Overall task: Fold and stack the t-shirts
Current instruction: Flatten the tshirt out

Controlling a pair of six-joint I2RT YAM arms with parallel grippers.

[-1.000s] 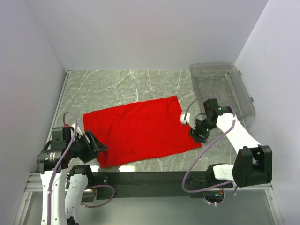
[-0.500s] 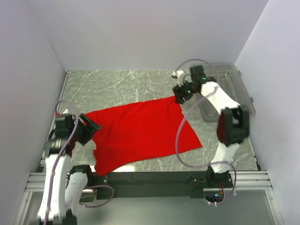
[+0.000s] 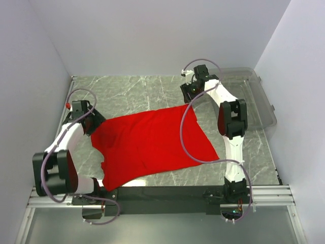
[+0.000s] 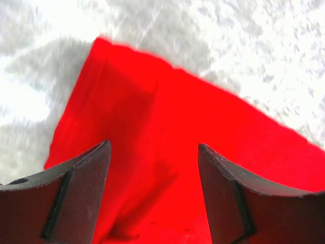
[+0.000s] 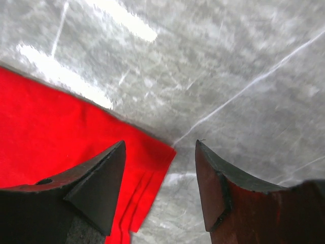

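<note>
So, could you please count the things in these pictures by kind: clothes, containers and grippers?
Red t-shirt: 1
Clear plastic bin: 1
Grippers: 2 (left gripper, right gripper, both open and holding nothing)
Total: 4

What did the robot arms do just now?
Both arms swung from the near side of the shirt to its far corners: left end effector at the far-left, right end effector at the far-right, both open and empty. Shirt stayed flat, left edge slightly rumpled; bin unmoved.
</note>
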